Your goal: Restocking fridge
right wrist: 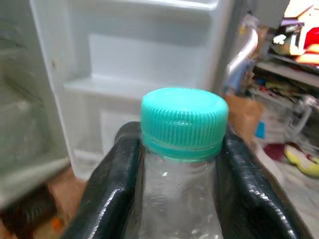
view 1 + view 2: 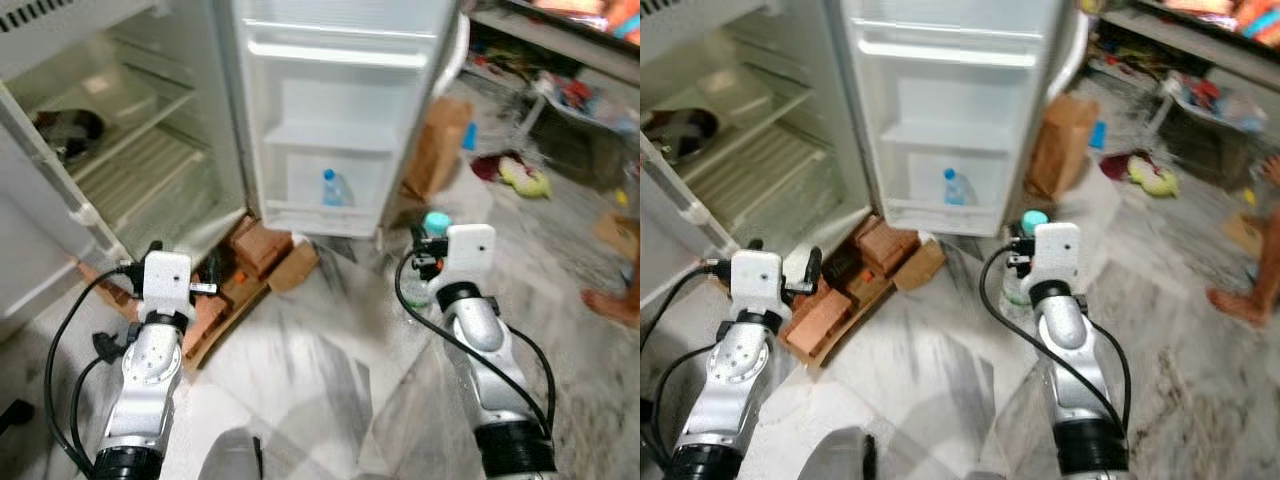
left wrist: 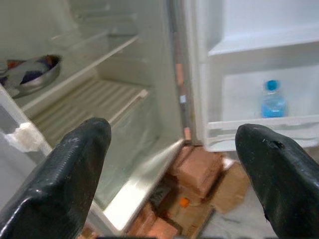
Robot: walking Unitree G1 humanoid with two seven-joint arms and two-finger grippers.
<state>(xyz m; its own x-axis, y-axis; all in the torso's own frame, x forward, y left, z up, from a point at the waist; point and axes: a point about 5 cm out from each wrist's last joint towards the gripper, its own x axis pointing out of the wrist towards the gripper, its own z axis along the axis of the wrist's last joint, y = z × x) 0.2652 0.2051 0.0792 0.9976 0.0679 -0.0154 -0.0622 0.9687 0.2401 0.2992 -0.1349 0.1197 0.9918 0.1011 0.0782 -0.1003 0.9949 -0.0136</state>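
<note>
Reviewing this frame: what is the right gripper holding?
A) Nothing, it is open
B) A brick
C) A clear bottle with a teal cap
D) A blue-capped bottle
C: in the right wrist view the right gripper has its black fingers pressed against both sides of the clear teal-capped bottle, just below the cap.

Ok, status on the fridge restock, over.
Right end effector shut on bottle. Left end effector open. Fridge door open, path clear.

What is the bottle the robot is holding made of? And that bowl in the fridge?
The bottle looks like clear, shiny plastic: you can see through it, and its teal cap is ridged plastic. The right gripper holds it. The bowl is probably metal, with a grey, gleaming rim.
</note>
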